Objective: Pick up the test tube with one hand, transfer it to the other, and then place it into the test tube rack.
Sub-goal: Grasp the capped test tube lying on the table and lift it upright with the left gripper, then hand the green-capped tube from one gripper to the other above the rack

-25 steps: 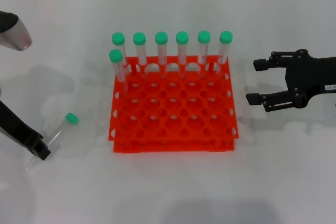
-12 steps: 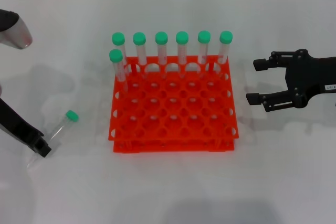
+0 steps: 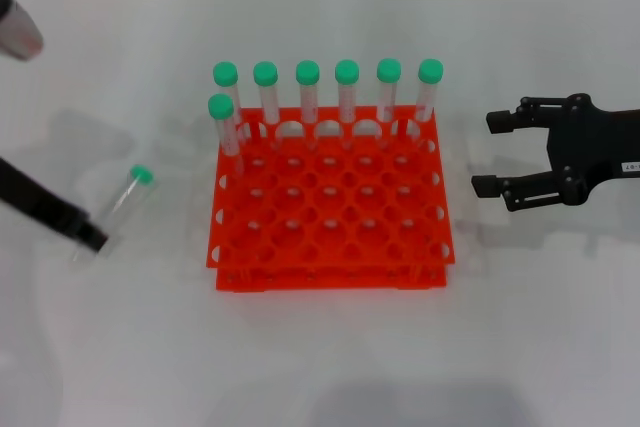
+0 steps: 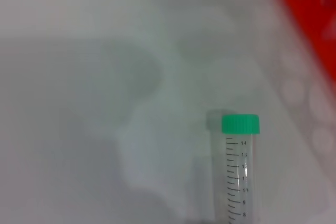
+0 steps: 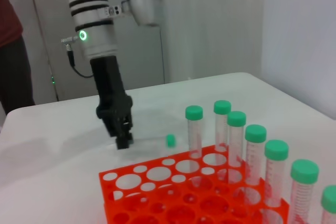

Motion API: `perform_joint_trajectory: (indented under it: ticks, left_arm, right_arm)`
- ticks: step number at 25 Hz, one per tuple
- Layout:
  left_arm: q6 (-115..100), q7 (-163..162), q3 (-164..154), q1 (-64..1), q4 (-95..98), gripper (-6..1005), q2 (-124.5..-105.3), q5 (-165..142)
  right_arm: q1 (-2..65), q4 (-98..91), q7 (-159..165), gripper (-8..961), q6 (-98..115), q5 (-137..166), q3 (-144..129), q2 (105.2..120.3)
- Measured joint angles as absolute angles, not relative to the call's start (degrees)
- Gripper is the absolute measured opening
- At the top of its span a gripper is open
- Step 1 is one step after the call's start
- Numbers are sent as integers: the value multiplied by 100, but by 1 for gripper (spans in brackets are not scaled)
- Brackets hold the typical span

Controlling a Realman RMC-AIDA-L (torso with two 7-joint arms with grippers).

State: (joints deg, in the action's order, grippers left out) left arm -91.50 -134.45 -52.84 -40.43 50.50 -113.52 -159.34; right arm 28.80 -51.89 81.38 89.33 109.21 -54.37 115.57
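Note:
The test tube [image 3: 127,199], clear with a green cap, hangs tilted just above the table left of the orange-red rack [image 3: 330,273]. My left gripper [image 3: 92,239] is shut on its tapered end, cap pointing away toward the rack. The left wrist view shows the tube [image 4: 239,177] with its printed scale over the white table. The right wrist view shows the left gripper [image 5: 123,139], the green cap [image 5: 170,140] and the rack [image 5: 157,182]. My right gripper [image 3: 485,153], black with a white label, hovers open and empty right of the rack.
Several green-capped tubes [image 3: 307,87] stand in the rack's back row, and one more [image 3: 222,119] stands in the second row at the left. Most other holes are vacant. The white table [image 3: 320,357] extends around the rack.
My left gripper has risen and moved away from the front edge with the test tube in it, so the tube is now off the table. The right gripper has stayed put.

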Motion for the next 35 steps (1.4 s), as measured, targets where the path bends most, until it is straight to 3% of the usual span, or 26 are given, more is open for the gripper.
perform_joint_trajectory:
  ticks: [17, 26, 35]
  left_arm:
    - [-8269, -11566, -3990, -3184, 5633, 195, -11299, -11806]
    - [-7954, -11054, -3994, -3389, 5208, 194, -11314, -11208]
    - [-7971, -10481, -4329, -3602, 5017, 194, -11445, -10838]
  right_arm:
    - [2796, -5180, 8130, 841, 8820, 10766, -5441, 11540]
    - [2789, -5185, 8116, 841, 8749, 10725, -5432, 11540]
    - [2777, -5181, 8060, 840, 8745, 10618, -5451, 11549]
